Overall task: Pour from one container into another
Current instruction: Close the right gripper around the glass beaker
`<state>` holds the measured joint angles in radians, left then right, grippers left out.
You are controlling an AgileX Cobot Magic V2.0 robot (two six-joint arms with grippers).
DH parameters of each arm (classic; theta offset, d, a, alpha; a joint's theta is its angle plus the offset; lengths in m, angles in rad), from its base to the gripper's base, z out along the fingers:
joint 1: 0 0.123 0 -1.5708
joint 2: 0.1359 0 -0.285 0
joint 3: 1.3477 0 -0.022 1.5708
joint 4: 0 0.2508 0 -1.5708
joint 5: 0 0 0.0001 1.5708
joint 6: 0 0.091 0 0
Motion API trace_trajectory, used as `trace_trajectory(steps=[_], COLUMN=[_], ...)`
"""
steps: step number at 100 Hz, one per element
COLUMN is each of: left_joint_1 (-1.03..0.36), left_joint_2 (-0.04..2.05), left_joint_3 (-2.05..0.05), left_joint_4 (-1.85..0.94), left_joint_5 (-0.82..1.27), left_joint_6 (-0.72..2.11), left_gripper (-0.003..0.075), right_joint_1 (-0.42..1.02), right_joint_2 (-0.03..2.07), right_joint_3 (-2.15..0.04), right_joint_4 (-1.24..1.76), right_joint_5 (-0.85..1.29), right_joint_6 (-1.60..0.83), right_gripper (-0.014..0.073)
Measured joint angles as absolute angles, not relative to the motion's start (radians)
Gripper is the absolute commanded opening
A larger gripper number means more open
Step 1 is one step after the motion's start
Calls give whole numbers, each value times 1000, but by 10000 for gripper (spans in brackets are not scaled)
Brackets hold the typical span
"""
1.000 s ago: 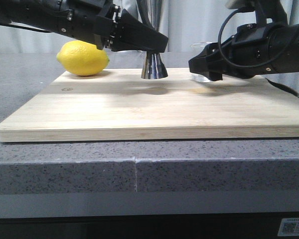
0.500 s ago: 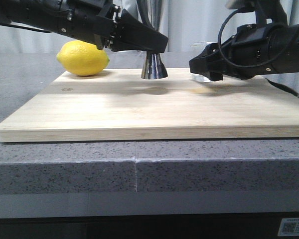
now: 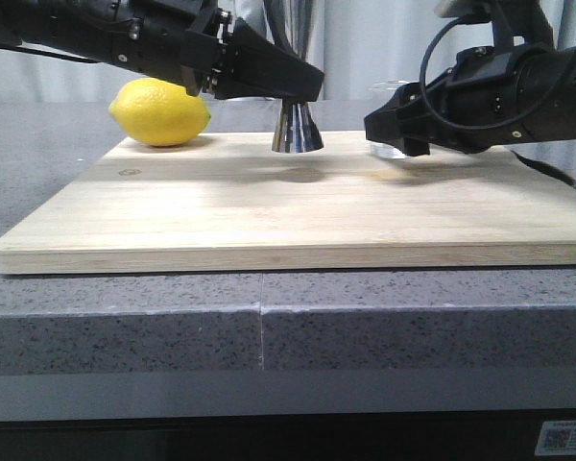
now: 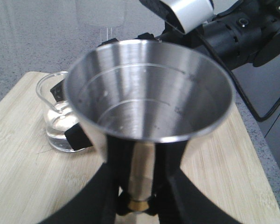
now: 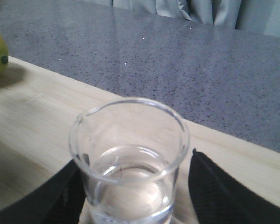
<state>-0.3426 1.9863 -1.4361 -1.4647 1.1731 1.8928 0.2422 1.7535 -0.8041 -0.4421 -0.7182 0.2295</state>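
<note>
Front view: left hand [image 3: 302, 84] closed round the jigger [image 3: 297, 130] at its waist; right hand [image 3: 394, 120] at the beaker [image 3: 389, 146]; both vessels stand on the board [image 3: 298, 206], lemon [image 3: 160, 112] beside the left hand.

Left wrist view: jigger [image 4: 149, 100] bowl looks empty.

Right wrist view: beaker [image 5: 129, 163], holding liquid, sits between the fingers [image 5: 214, 186], gaps visible. Pouring not begun, apparently.

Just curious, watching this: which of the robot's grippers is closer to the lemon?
The left. The left gripper sits just beside the lemon, at the steel jigger. The right gripper is far across the board at the glass beaker.
</note>
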Motion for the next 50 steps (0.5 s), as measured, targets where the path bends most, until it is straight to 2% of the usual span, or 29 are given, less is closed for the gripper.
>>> trace_trajectory(steps=[18,33,50], left_joint_1=[-343,-343,-343], left_joint_2=[1986,1986,1986], left_joint_3=[-1436,-1436,-1436], left_joint_4=[-1465,-1465,-1465], left_joint_5=[1173,1173,1173], left_joint_6=[1893,1893,1893], left_gripper=[-10,-10,-10], right_joint_1=[242,242,242], right_joint_2=[1754,1754,1754], right_joint_3=[-804,-804,-804], right_joint_4=[-442,-444,-450], right_joint_5=[-718,-718,-718], right_joint_6=[230,232,233], right_gripper=[411,328,315])
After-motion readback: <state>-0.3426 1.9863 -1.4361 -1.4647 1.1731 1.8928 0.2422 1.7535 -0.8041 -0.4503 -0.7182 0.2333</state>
